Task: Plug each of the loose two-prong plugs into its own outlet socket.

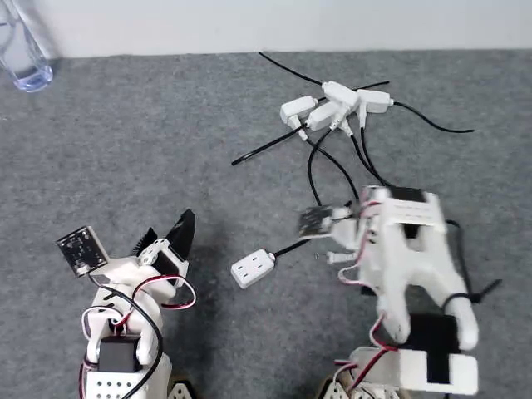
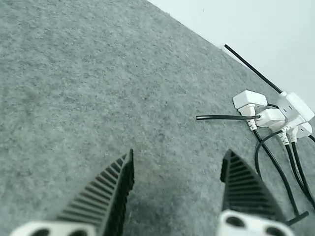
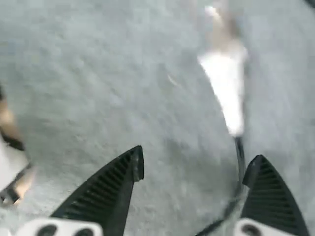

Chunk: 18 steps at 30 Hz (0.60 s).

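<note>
Plugs [image 1: 326,115], white, bunched at the far side of the grey counter [image 1: 150,141], right of centre, crowded around a white adapter block [image 1: 341,91]; cannot tell which are seated. Black cords [image 1: 266,147] fanning out from the bunch, some running back toward the right arm [image 1: 407,249]. Lone white outlet socket [image 1: 252,268] lying flat near the middle of the counter, well apart from the bunch, between the two arms, slots facing up, its own black cord leading off under the right arm. Left arm [image 1: 137,274] at the near left corner, well apart from socket and plugs alike; left jaws spread wide over bare counter, nothing between them, with the bunch of plugs [image 2: 268,117] far ahead in the left wrist view. Right arm folded low over the cords at the near right; right jaws also spread wide, gripping nothing, a blurred white shape [image 3: 226,83] lying ahead of them and a thin black cord passing just beside one tip. Clear container [image 1: 25,58] standing at the far left corner.
</note>
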Available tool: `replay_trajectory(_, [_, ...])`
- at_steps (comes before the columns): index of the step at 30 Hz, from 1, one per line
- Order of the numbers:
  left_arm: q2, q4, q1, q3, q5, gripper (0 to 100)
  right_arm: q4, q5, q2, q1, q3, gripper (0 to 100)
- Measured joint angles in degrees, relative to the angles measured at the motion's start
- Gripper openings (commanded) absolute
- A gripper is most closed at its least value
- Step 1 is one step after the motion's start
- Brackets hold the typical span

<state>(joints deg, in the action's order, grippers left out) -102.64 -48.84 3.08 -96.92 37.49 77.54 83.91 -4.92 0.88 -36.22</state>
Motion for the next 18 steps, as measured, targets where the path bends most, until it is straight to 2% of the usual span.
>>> replay_trajectory(5, [0.0, 0.0, 0.0, 0.0, 0.0, 27, 1.4, 0.3, 0.0, -6.9, 0.0, 30.8])
replay_trajectory(12, [0.0, 0.0, 0.0, 0.0, 0.0, 27, -1.0, 6.3, 0.0, -7.8, 0.0, 30.8])
replay_trajectory(18, [0.0, 0.0, 0.0, 0.0, 0.0, 27, -1.1, 7.4, 0.0, -8.0, 0.0, 30.7])
